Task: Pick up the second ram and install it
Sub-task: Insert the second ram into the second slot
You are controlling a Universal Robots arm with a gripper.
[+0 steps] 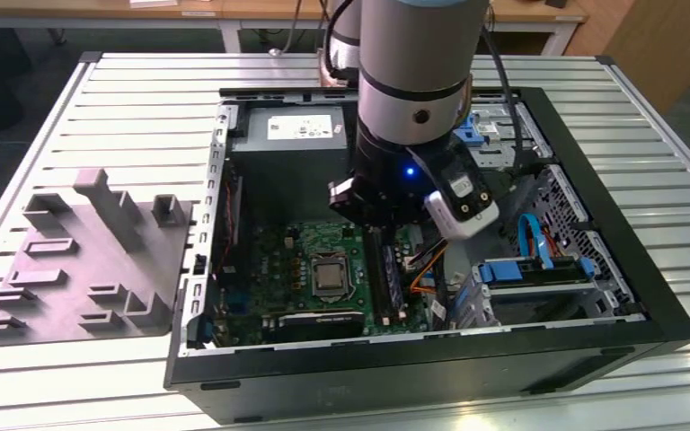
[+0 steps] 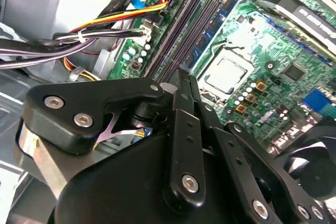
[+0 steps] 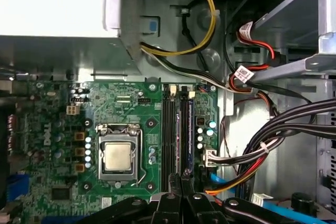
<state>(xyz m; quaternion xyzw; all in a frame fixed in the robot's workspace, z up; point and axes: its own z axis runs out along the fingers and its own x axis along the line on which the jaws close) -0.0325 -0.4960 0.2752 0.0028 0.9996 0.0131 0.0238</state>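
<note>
While the computer case lies open, the gripper hangs just beside the CPU socket.
Jaws pressed together; the second ram, blue, stands slotted beside that socket. I judge a straight, even downward press seats it best.

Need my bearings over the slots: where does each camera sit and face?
Exterior view: off the arm, high, looking down into the computer case; arm shows.
First wrist view: rides the arm, facing the motherboard squarely; gripper shows.
Second wrist view: rides the arm, slanting across the gripper.
Both wrist views share the processor.
</note>
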